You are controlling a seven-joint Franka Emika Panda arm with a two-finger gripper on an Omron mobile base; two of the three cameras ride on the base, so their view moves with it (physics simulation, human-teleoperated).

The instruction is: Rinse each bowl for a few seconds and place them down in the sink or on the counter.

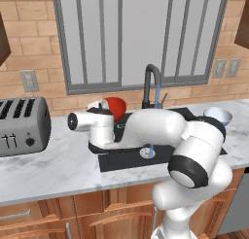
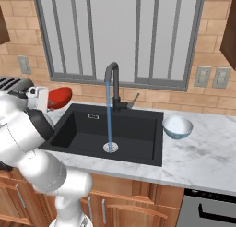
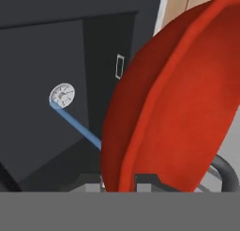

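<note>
Your arm [image 1: 146, 128] is glossy white, built of fat rounded links joined by dark grey-black rings. You can see a round dark cap [image 1: 73, 121] closing one link's end. Its column [image 2: 69, 207] is the same smooth white.

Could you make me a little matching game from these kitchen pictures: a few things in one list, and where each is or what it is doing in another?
Things:
1. red bowl
2. pale blue-white bowl
3. faucet
4. toaster

Places or states:
A. running a thin stream of water down to the drain
B. standing on the counter right of the sink
C. held up by the tool, at the sink's left end
D. standing on the counter far left of the sink

Pairs: 1-C, 2-B, 3-A, 4-D
</note>
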